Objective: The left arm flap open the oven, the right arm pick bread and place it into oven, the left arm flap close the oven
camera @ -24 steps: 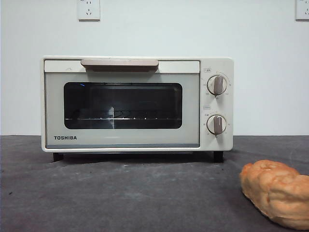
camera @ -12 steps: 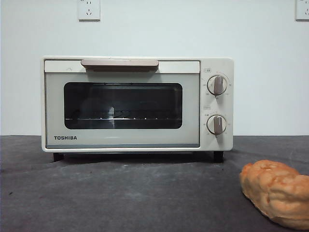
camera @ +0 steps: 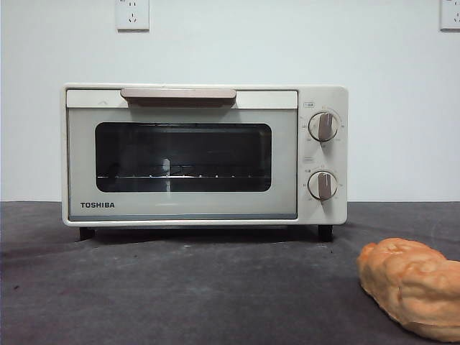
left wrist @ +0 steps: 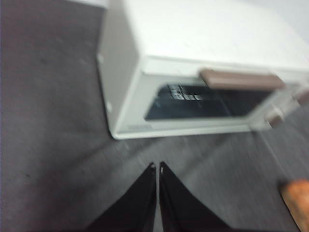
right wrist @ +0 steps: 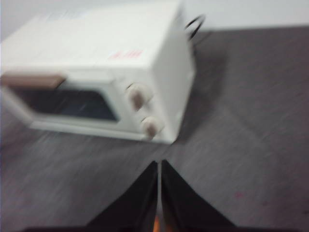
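Note:
The cream-white TOSHIBA oven (camera: 205, 154) stands on the dark table with its glass door shut, beige handle (camera: 178, 95) along the top of the door and two knobs on the right. The golden bread (camera: 415, 286) lies on the table at the front right, away from the oven. In the left wrist view my left gripper (left wrist: 157, 166) is shut and empty above the table, in front of the oven (left wrist: 203, 72); the bread's edge (left wrist: 297, 198) shows there. My right gripper (right wrist: 158, 163) is shut and empty, high over the table near the oven's knob side (right wrist: 140, 99).
A white wall with two sockets (camera: 132, 14) stands behind the oven. A black cable (right wrist: 195, 24) leaves the oven's back. Dark grey table (camera: 180, 287) spreads in front of the oven.
The oven and the bread have not moved. Only the reflection in the oven's glass has shifted slightly.

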